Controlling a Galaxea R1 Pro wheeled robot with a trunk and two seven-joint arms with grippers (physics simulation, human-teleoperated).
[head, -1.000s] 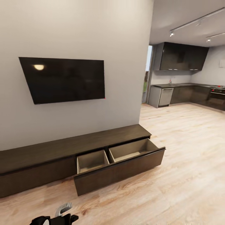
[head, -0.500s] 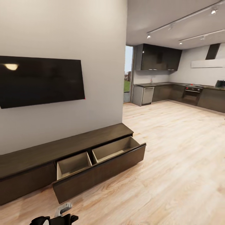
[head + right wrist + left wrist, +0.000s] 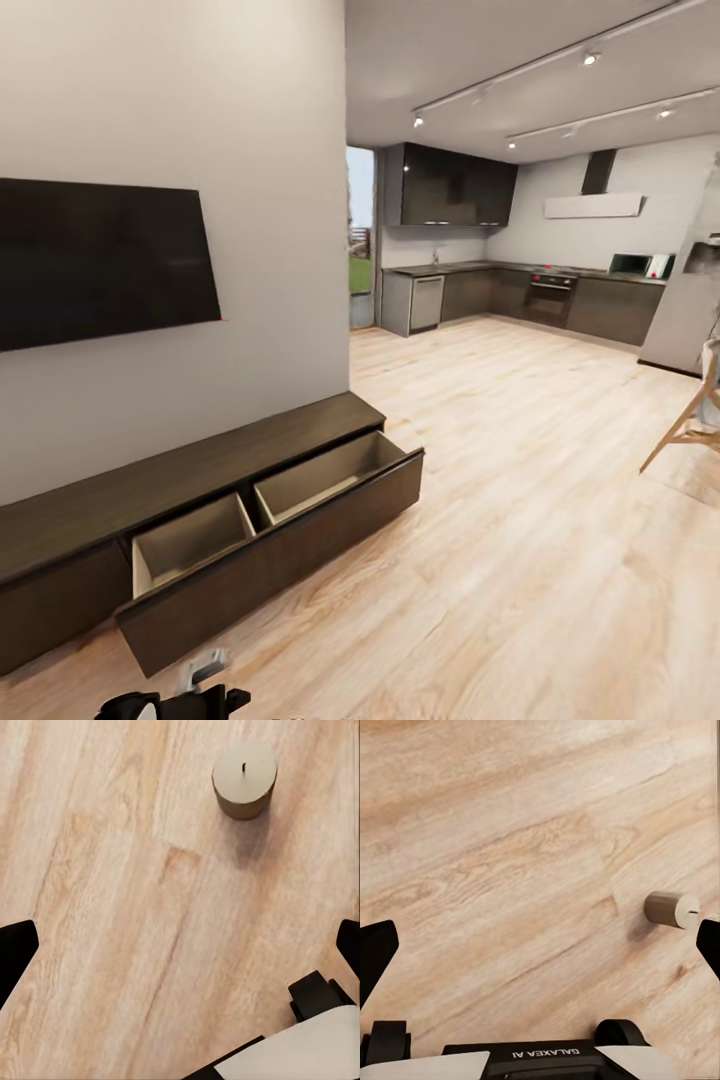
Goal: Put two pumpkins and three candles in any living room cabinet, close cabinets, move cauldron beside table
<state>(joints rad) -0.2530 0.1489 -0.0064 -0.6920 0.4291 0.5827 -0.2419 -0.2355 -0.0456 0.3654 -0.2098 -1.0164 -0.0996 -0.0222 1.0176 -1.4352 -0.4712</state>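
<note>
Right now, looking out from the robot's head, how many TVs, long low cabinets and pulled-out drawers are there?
TV: 1
cabinet: 1
open drawer: 1
Total: 3

floor (image 3: 112, 907): pale wood planks | candle (image 3: 244, 779) upright on it

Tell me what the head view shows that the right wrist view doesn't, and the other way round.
Head view alone: the long dark cabinet with one wide drawer pulled open, its pale compartments bare as far as visible, a wall TV, and the kitchen beyond. Right wrist view alone: a candle standing upright on the floor, wick up, ahead of the right gripper, whose dark fingers are spread wide apart with nothing between them. Both share the light wood floor.
</note>
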